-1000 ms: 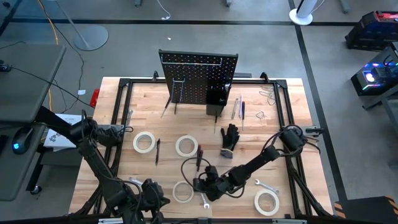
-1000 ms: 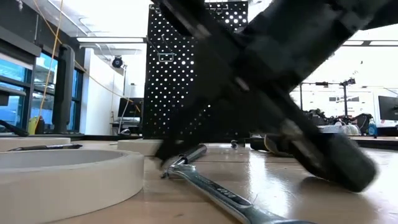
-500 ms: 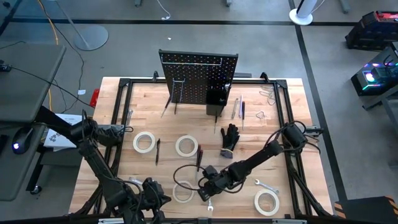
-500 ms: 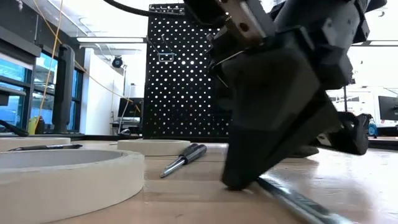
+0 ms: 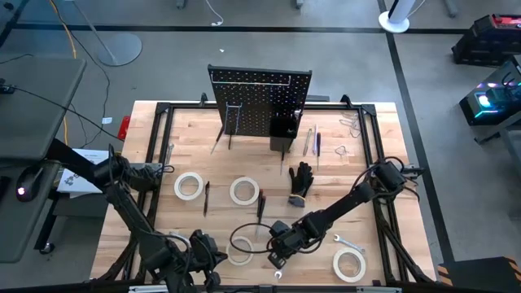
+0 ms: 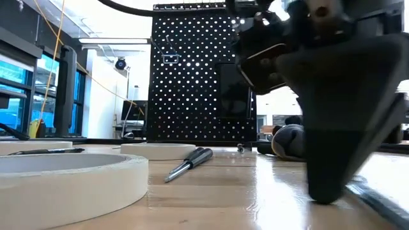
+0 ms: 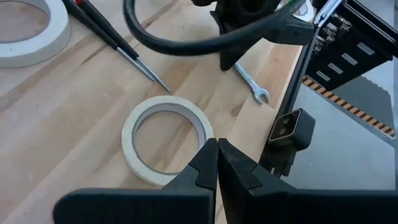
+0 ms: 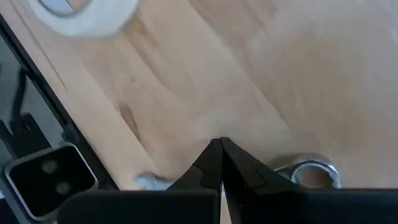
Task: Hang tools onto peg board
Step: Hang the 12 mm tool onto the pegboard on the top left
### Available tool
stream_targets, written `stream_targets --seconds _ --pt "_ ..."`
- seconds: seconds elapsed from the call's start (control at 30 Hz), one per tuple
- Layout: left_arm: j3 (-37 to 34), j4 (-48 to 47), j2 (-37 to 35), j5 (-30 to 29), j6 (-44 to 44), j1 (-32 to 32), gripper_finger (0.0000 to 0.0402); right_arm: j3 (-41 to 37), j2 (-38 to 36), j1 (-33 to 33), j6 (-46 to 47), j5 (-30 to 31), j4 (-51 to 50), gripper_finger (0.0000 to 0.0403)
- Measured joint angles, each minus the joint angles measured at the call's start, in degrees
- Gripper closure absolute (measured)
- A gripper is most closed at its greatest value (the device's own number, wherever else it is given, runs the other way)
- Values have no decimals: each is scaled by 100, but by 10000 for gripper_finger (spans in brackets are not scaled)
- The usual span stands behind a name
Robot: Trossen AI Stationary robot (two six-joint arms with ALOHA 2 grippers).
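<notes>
**Both tools closed and empty at the front edge of the bench; tools for hanging lie loose**

Left tool (image 5: 213,259): raised above the front edge of the bench (image 5: 374,171), left of centre. Fingers pressed together, gripping nothing. In its wrist view the closed fingertips (image 7: 217,149) sit above a tape roll (image 7: 166,138).

Front-centre tape roll (image 5: 239,249): flat on the bench, just beside the left tool.

Right tool (image 5: 278,259): the arm reaches from the right side across to the front edge near centre. Fingers closed, holding nothing; the tip stands on or just above the wood. A silver wrench (image 5: 277,274) lies at the front edge directly beside it; its ring end (image 8: 309,172) shows next to the closed fingertips.

Other tools, all on the bench: two tape rolls (image 5: 188,186) toward the left and centre, two dark-handled screwdrivers (image 5: 260,205) at centre, a black glove bundle (image 5: 300,179) right of centre, a second wrench (image 5: 348,244) and a tape roll (image 5: 349,264) near the front right corner.

Peg board (image 5: 260,101): upright at the back edge, centre, with wire hooks and a small black bin (image 5: 282,129).
</notes>
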Motion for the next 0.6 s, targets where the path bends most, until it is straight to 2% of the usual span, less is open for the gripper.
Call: stream_targets --seconds 0.33,0.6 --pt "-2 31 15 -19 113 106 401 -8 -148 360 219 94 -430 403" --pt "-1 44 34 -15 209 139 401 -7 -277 501 352 390 88 403"
